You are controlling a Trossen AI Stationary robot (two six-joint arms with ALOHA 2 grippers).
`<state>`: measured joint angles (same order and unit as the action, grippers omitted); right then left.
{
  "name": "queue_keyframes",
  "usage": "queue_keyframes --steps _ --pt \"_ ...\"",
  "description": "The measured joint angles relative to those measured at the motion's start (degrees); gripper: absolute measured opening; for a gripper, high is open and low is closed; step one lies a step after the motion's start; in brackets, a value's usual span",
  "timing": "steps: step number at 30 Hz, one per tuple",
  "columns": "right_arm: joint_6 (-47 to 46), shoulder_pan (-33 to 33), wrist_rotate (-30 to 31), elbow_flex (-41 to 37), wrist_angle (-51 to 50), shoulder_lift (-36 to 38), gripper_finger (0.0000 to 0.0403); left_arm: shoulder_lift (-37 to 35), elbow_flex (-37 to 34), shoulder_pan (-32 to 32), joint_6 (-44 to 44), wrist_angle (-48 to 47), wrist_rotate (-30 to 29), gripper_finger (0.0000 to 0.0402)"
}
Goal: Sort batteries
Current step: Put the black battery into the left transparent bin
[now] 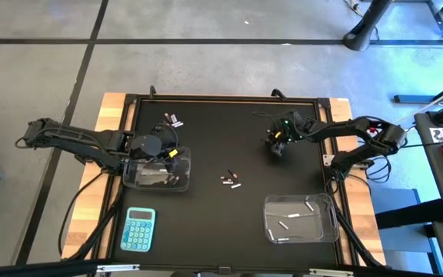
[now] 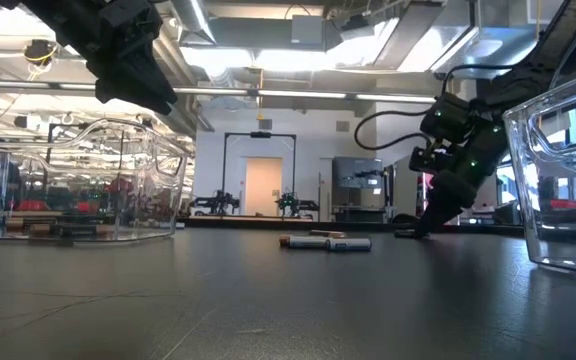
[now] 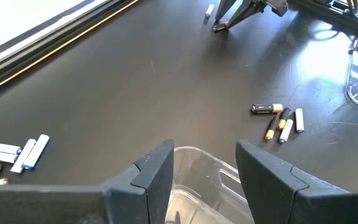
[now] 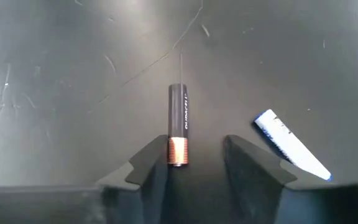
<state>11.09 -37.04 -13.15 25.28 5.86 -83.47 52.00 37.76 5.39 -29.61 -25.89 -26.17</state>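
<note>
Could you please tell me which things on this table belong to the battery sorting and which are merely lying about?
Part of the job:
- dark battery between the right pincer fingers
- white battery beside it
- loose batteries mid-table
- batteries at the far edge
- left tub under the left pincer
- right tub

Lying about:
- blue calculator

Black table [image 1: 229,138]: batteries [image 1: 231,181], tubs [image 1: 300,218], calculator [image 1: 138,229].

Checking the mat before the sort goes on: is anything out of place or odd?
Only loose batteries scattered mid-mat and a few near the far edge, outside the two clear tubs. Nothing looks spilled or damaged.
</note>
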Motion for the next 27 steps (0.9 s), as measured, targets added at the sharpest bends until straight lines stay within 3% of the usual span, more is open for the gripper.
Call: queue_keyframes --steps 9,13,19,23,27 --pt "-1.99 7.53 3.00 -4.12 12.39 -4.07 0.0022 -0.01 0.00 0.00 0.14 0.02 0.00 0.0164" --pt "-6.47 12.96 2.02 -4.09 19.91 -4.58 0.0025 0.01 -0.05 0.00 1.86 1.43 -0.01 0.0164" --pt "-6.79 22.69 2.46 0.94 34.08 -4.44 0.0017 0.08 -5.53 1.36 13.14 20.94 0.22 0.0164" --pt "-5.28 28.64 4.44 6.74 37.17 -4.42 0.0017 1.77 -9.61 1.87 20.51 35.74 0.52 0.0164" --pt "-1.89 33.46 4.56 11.96 36.77 -4.42 0.0017 6.73 -11.70 1.86 29.84 49.17 6.10 0.0166"
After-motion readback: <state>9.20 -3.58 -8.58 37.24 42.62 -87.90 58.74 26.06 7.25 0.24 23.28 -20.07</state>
